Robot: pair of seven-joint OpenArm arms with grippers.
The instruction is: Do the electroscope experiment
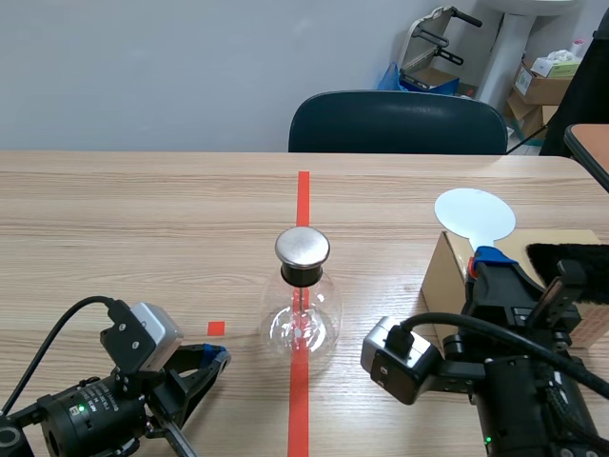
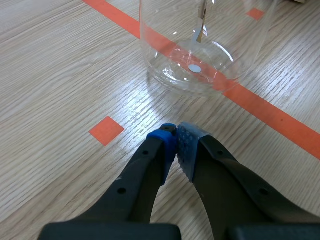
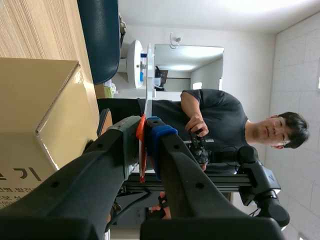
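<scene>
My left gripper (image 1: 214, 360) sits pinched shut and empty at lower left, near the clear glass flask with a metal cap (image 1: 302, 319) mid-frame on the wooden counter (image 1: 143, 219). My right gripper (image 1: 487, 262) clamps a white round paddle (image 1: 474, 213).

The wooden table (image 1: 143, 219) has a round glass flask (image 1: 303, 328) standing on its red tape line (image 1: 303, 190). A brown cardboard box (image 1: 445, 276) sits to the flask's right.
</scene>
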